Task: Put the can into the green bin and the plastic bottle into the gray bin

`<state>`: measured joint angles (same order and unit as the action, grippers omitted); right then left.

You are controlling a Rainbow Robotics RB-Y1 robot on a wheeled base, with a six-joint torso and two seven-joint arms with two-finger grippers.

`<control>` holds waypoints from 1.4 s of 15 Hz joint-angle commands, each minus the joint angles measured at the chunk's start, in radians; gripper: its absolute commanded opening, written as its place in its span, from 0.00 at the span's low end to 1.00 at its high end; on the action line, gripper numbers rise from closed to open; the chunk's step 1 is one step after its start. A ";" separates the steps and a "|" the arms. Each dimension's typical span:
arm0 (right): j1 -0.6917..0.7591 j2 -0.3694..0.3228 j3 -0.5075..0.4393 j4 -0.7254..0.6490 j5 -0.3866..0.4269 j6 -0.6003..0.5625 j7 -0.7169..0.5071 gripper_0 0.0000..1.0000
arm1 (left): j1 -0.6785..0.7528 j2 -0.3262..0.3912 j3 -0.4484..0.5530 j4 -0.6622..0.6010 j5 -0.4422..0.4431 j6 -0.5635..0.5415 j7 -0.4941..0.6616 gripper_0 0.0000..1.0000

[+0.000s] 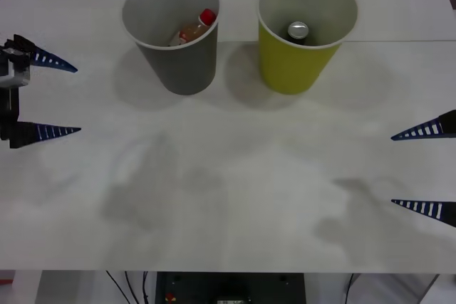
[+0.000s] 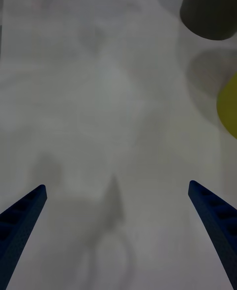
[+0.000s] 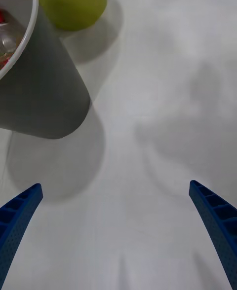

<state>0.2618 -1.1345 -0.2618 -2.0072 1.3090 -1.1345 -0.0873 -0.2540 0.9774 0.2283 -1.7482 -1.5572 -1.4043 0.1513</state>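
The can [image 1: 298, 30] stands upright inside the green bin [image 1: 296, 67], silver top up. The bottle [image 1: 196, 28] leans inside the gray bin [image 1: 187, 67], red cap toward the right rim. Both bins stand side by side, apart, at the far side of the white surface [image 1: 235, 197], gray on the left. The left gripper [image 1: 63, 99] hovers at the left edge, fingers spread wide and empty. The right gripper [image 1: 410, 169] hovers at the right edge, likewise wide and empty.

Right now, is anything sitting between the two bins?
No. In the front view, only bare white table separates the gray bin and green bin.
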 commanded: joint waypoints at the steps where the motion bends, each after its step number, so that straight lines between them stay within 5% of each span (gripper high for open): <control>1: 0.000 0.000 0.000 0.000 0.000 0.000 0.000 1.00 | 0.122 -0.065 0.082 -0.054 -0.001 0.002 -0.085 1.00; 5: 0.000 0.000 0.000 0.000 0.000 0.000 0.000 1.00 | 0.288 -0.123 0.149 -0.177 -0.018 0.004 -0.180 1.00; 9: 0.000 0.000 0.000 0.000 0.000 0.000 0.000 1.00 | 0.366 -0.123 0.149 -0.186 0.054 0.004 -0.216 1.00; 21: 0.000 0.000 0.000 0.000 0.000 0.000 0.000 1.00 | 0.499 -0.123 0.126 -0.234 0.078 0.094 -0.294 1.00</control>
<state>0.2618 -1.1345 -0.2618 -2.0071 1.3090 -1.1345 -0.0873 0.2453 0.8543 0.3574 -1.9822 -1.4783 -1.3101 -0.1438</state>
